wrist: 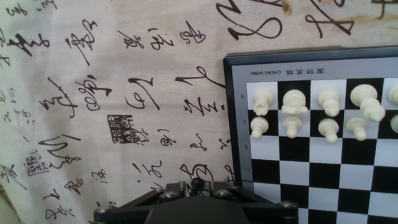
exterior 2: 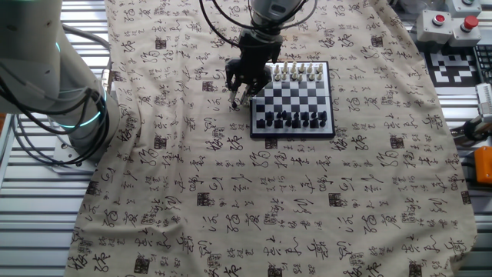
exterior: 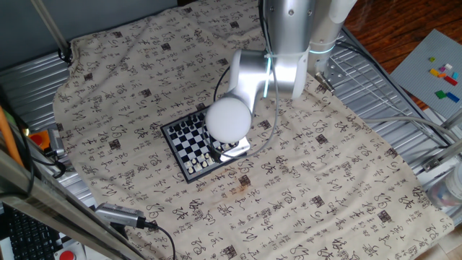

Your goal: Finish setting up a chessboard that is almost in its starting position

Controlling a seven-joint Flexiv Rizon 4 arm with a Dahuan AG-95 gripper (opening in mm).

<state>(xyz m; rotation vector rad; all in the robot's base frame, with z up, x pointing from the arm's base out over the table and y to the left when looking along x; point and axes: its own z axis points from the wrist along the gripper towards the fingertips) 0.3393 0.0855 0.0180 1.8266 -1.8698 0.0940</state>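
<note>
Nearest lens: dark housing (wrist: 199, 208) of the hand lies across the bottom edge of the hand view, screws showing. Fingertips are in frame there.
Gripper (exterior 2: 241, 94): hangs low over the cloth, off the board, just beside the board's edge near the white-piece end. Pointing straight down.
Hand state: the fingers are closed around the small dark knob in the hand view. They are too small in the other fixed view, and the arm's round white cap (exterior: 229, 119) hides them in one fixed view.
Small dark knob (wrist: 198, 183): sits just above the housing. Cannot tell what it is.
Chessboard (exterior 2: 292, 135): small, black-framed, flat on the cloth near the table's middle. Its frame (wrist: 231, 124) carries printed rank numbers.
White pieces (exterior 2: 298, 73): two rows at one end of the board. In the hand view they (wrist: 311, 112) stand upright on the ranks nearest the printed edge.
Black pieces (exterior 2: 296, 119): clustered at the opposite end. Individual gaps are too small to make out.
Middle ranks: bare squares (exterior 2: 292, 96) between the two sets.
Cloth (exterior 2: 231, 200): cream, printed with dark calligraphy and seal marks. It covers the table, rumpled at the sides.
Arm (exterior: 278, 65): silver, reaching over the board and covering part of it in one fixed view.
Table fringe: red buttons (exterior 2: 440, 18) beyond the cloth.
</note>
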